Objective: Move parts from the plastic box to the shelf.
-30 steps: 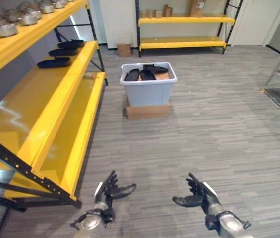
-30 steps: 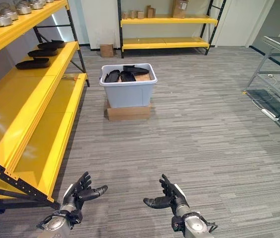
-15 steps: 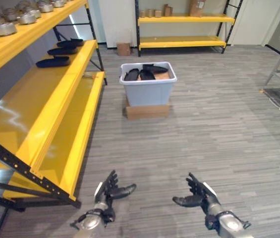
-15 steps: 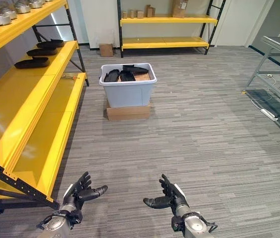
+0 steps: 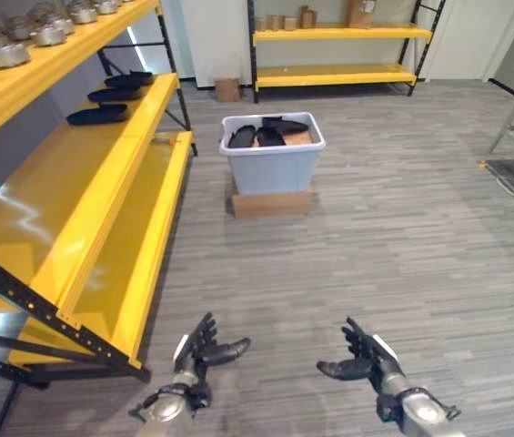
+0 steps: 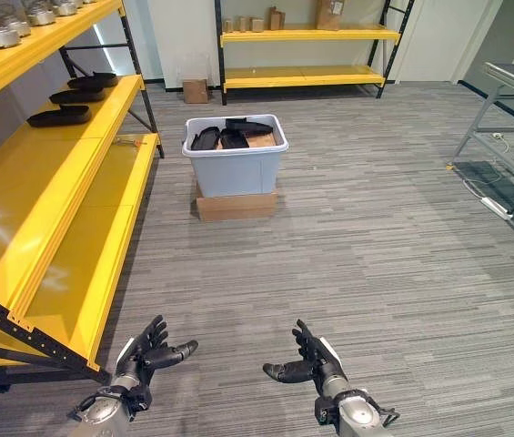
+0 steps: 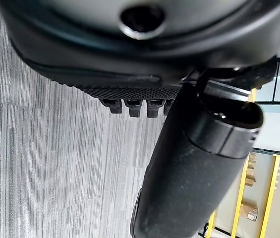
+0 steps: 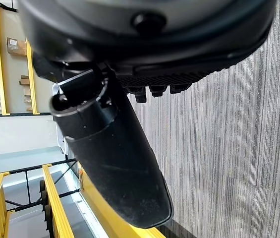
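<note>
Looking down, head views: my left hand (image 5: 200, 353) and right hand (image 5: 363, 360) hover high over the carpet, fingers spread, empty.
Plastic box (image 5: 273, 164): ahead on a cardboard base (image 5: 271, 203), black parts (image 5: 268, 133) inside.
Shelf (image 5: 102, 173): on my left, three black parts (image 5: 98, 114) on it.
Wrist views: fingers relaxed, nothing held.

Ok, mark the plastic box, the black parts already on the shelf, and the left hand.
plastic box (image 5: 273, 168), left eye view, on its front wall.
black parts on the shelf (image 5: 98, 115), left eye view, on the nearest part's top.
left hand (image 5: 198, 357), left eye view, on the palm.
</note>
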Controlling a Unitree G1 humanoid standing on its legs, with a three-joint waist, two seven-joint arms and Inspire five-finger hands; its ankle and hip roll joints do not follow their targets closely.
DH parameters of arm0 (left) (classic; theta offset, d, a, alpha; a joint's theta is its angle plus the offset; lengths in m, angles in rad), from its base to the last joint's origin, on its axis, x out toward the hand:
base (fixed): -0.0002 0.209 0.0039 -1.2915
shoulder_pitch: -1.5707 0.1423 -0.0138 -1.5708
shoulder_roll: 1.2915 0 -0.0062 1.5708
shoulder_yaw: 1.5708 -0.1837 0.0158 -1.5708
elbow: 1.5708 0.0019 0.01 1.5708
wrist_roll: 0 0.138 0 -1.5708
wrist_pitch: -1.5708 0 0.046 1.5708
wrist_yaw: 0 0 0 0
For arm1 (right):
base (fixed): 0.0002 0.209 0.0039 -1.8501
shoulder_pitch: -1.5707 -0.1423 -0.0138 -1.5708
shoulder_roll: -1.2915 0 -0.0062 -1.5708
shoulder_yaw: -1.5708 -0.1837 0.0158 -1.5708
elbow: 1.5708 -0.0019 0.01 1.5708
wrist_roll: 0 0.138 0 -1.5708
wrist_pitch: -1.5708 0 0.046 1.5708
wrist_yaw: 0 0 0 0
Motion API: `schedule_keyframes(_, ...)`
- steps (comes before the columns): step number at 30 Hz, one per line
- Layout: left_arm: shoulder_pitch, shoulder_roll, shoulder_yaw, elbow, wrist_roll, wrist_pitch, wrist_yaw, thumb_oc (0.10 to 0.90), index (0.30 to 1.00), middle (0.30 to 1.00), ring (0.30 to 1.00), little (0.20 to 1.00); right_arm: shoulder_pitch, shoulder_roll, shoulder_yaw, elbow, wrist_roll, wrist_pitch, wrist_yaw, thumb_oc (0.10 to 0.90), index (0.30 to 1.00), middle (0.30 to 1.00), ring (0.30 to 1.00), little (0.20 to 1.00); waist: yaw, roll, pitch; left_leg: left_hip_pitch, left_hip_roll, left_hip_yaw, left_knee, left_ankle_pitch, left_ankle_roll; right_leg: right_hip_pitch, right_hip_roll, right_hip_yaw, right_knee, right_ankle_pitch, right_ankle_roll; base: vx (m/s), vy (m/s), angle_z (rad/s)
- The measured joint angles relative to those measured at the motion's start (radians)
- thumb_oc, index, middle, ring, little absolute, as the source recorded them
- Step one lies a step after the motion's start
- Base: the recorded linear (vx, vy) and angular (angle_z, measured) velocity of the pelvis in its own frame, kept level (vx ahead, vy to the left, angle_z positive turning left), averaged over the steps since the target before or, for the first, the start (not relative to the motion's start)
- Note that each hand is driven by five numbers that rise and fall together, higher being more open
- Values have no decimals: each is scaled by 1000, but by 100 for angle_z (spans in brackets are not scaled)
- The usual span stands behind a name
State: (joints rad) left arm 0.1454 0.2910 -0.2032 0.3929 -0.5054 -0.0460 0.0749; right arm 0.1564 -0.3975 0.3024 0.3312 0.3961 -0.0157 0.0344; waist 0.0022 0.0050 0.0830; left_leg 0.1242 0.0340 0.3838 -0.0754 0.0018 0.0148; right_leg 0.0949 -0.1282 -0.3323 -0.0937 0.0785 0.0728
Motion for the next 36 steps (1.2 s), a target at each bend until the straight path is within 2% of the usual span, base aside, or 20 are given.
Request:
schedule_keyframes(8, -7, 2, 1, 0, 0, 0, 1, 900, 1000, 1000, 1000, 1000, -5, 0, 0, 0, 0, 0, 0, 900, 1000, 1000, 1000, 1000, 1, -7, 6, -6, 2, -1, 19, -3, 1, -3, -1, 3, 8, -3, -3, -22, -2, 0)
schedule_keyframes(9, -25, 6, 2, 0, 0, -1, 2, 900, 1000, 1000, 1000, 1000, -24, -1, 0, 1, 0, 0, 0, 900, 1000, 1000, 1000, 1000, 3, -17, 22, -38, 13, -2, 70, -20, 0, -28, -3, 10, 42, -21, 0, -81, 35, -2)
schedule_keyframes(12, -75, 18, 1, 1, -1, -1, 3, 900, 1000, 1000, 1000, 1000, -82, -5, 0, 0, 1, -1, -1, 900, 1000, 1000, 1000, 1000, 2, -29, 74, -96, 39, -9, 166, -58, 2, -89, -16, 12, 145, -58, -20, -18, 42, 0)
schedule_keyframes(14, -84, 18, 1, 1, -1, -1, 2, 900, 1000, 1000, 1000, 1000, -89, -5, 0, 0, 1, -2, -1, 900, 1000, 1000, 1000, 1000, 2, -35, 83, -102, 40, -12, 183, -66, 2, -103, -23, 13, 181, -77, -25, 0, 94, 3)
schedule_keyframes(16, -98, 21, 1, 1, -1, -2, 2, 900, 1000, 1000, 1000, 1000, -95, -6, 0, 0, 1, -2, -2, 900, 1000, 1000, 1000, 1000, 0, -41, 90, -130, 42, -21, 239, -97, 7, -143, -46, 16, 274, -120, -20, -6, 185, 8)
schedule_keyframes(18, -118, 41, -9, 1, 2, -3, 4, 900, 1000, 1000, 1000, 1000, -96, -3, -1, 0, 1, -3, -3, 900, 1000, 1000, 1000, 1000, -3, -48, 111, -165, 24, -34, 326, -152, 35, -207, -103, 22, 437, -176, -8, 6, 300, 16)
schedule_keyframes(20, -125, 42, -9, 2, 4, -3, 10, 900, 1000, 1000, 1000, 1000, -98, 0, -1, -1, 1, -5, -5, 900, 1000, 1000, 1000, 1000, -11, -34, 132, -170, 8, -36, 333, -158, 56, -279, -143, 38, 578, -143, 22, 3, 193, 11)
schedule_keyframes(22, -125, 46, -9, 0, 9, -5, 10, 900, 1000, 1000, 1000, 1000, -95, 3, 3, -2, 1, -4, -4, 900, 1000, 1000, 1000, 1000, -19, -26, 162, -154, 1, -35, 329, -152, 61, -330, -168, 78, 699, -104, 30, 40, 117, 11)
schedule_keyframes(23, -124, 51, -10, 1, 10, -4, 11, 900, 1000, 1000, 1000, 1000, -89, 4, 8, -2, 1, -3, -2, 900, 1000, 1000, 1000, 1000, -24, -30, 168, -146, -6, -35, 332, -150, 62, -350, -183, 99, 750, -106, 36, 125, 153, 4)
schedule_keyframes(24, -123, 51, -8, 0, 10, -5, 12, 900, 1000, 1000, 1000, 1000, -84, 5, 9, -2, 1, -3, 2, 900, 1000, 1000, 1000, 1000, -23, -30, 173, -138, -12, -34, 335, -169, 86, -369, -189, 109, 764, -81, 44, 223, 124, -12)
schedule_keyframes(25, -118, 53, -11, 2, 11, -4, 25, 900, 1000, 1000, 1000, 1000, -83, 6, 12, -7, 1, -4, 5, 900, 1000, 1000, 1000, 1000, -23, -23, 183, -121, -27, -31, 322, -183, 97, -391, -230, 72, 769, -69, 62, 240, 56, -24)
schedule_keyframes(26, -118, 53, -11, 2, 11, -4, 25, 900, 1000, 1000, 1000, 1000, -84, 6, 12, -8, 1, -4, 5, 900, 1000, 1000, 1000, 1000, -28, -17, 185, -119, -35, -31, 314, -183, 98, -402, -231, 80, 723, -74, 71, 257, -3, -18)
schedule_keyframes(27, -123, 53, -11, 2, 11, -4, 24, 900, 1000, 1000, 1000, 1000, -85, 5, 12, -9, 1, -4, 4, 900, 1000, 1000, 1000, 1000, -32, -11, 191, -116, -42, -31, 307, -182, 100, -410, -235, 80, 653, -71, 76, 278, -40, -11)
schedule_keyframes(28, -133, 48, -9, 3, 10, -5, 25, 900, 1000, 1000, 1000, 1000, -84, 0, 12, -9, 1, -4, 4, 900, 1000, 1000, 1000, 1000, -29, -9, 199, -109, -57, -15, 291, -176, 101, -416, -253, 49, 504, -61, 88, 285, -74, -4)
schedule_keyframes(29, -133, 48, -8, 3, 10, -5, 25, 900, 1000, 1000, 1000, 1000, -83, 0, 13, -8, 1, -3, 4, 900, 1000, 1000, 1000, 1000, -29, -13, 202, -104, -66, -13, 291, -174, 107, -417, -269, 39, 424, -49, 101, 289, -78, 0)
schedule_keyframes(30, -133, 45, -8, 9, 10, -6, 25, 900, 1000, 1000, 1000, 1000, -79, -2, 18, -8, 0, -2, 2, 900, 1000, 1000, 1000, 1000, -31, -14, 203, -95, -71, -15, 291, -189, 89, -420, -276, 36, 372, -30, 105, 164, -63, 4)
schedule_keyframes(32, -129, 39, -7, 19, 10, -5, 25, 900, 1000, 1000, 1000, 1000, -78, -2, 20, -9, 0, 0, 2, 900, 1000, 1000, 1000, 1000, -31, -17, 202, -75, -70, -14, 289, -195, 84, -398, -271, 21, 245, 13, 107, 201, -101, 5)
schedule_keyframes(34, -126, 39, -7, 21, 10, -6, 25, 900, 1000, 1000, 1000, 1000, -77, -3, 19, -10, 0, 0, 2, 900, 1000, 1000, 1000, 1000, -31, -25, 201, -56, -64, -25, 289, -204, 50, -397, -265, 21, 237, 35, 97, 248, -161, 15)
schedule_keyframes(36, -124, 40, -6, 23, 10, -6, 27, 900, 1000, 1000, 1000, 1000, -70, -2, 19, -11, 0, -2, 4, 900, 1000, 1000, 1000, 1000, -33, -48, 189, -38, -53, -55, 298, -225, 5, -344, -246, 8, 245, 55, 81, 279, -151, 33)
